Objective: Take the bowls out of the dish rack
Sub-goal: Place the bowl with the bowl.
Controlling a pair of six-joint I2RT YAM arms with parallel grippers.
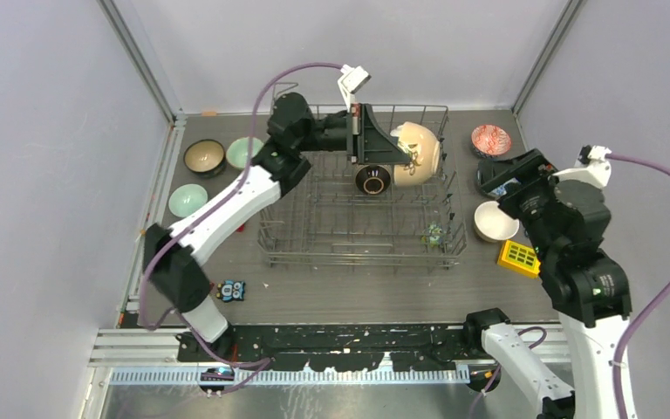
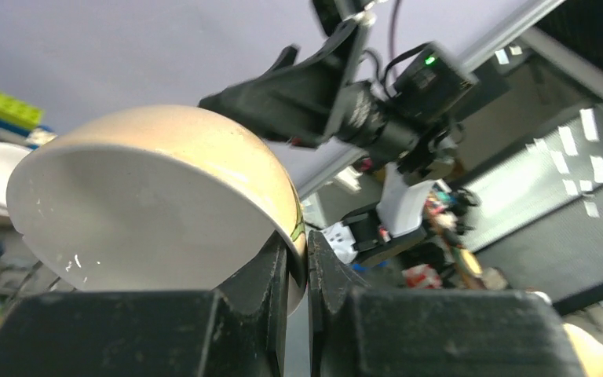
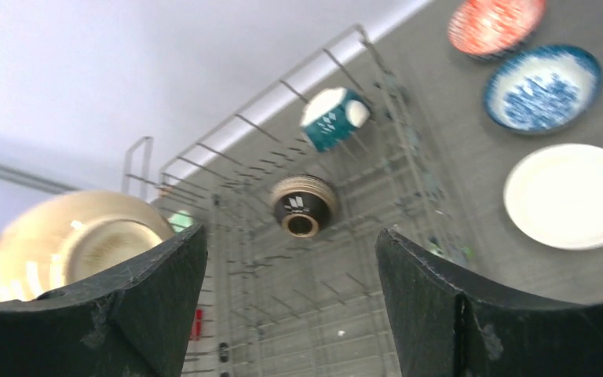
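Top external view has your left gripper [image 1: 404, 159] clenched on the rim of the cream round ceramic bowl [image 1: 420, 144], held above the far right part of the large grey wire dish rack [image 1: 353, 253], while the right gripper [image 3: 290, 306] hangs released, empty, to its right. Lift clear of the upright tines and raised wire side before swinging left, then turn the wrist so the foot lands first. The bowl stands on edge, mouth toward the left arm, foot rightward; being round it has no long axis, only a left-to-right centre line.
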